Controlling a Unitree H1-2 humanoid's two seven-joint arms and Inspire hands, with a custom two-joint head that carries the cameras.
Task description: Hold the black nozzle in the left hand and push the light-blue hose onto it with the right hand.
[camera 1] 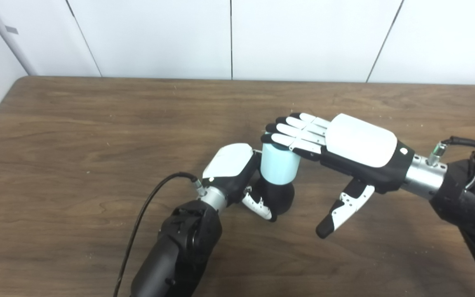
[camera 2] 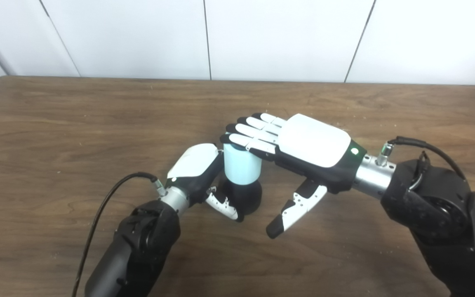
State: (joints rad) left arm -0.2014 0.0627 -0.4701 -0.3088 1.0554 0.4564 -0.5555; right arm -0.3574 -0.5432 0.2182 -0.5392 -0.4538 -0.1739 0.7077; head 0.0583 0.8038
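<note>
Pressing down is what your next move turns on: the light-blue hose (camera 1: 279, 164) stands upright over the black nozzle (camera 1: 281, 198), its long axis running straight up from the desk (camera 1: 76, 136), and your right hand (camera 1: 344, 152) lies flat across its top end, so the push should go straight down along that axis. Your right hand is spread, fingers (camera 1: 293, 136) extended and laid over the hose's rim, thumb hanging down and apart to the side; it grips nothing, it only bears on the top. Your left hand (camera 1: 241, 177) is wrapped around the nozzle low down, just left of the hose, thumb curled under the black base. Both pieces sit near the middle of the desk, between your two arms, the left one nearer the nozzle.

How far the hose already sits over the nozzle is hidden inside the sleeve. The left fingers behind the nozzle are out of sight, and whether the base touches the desk is hard to make out.
</note>
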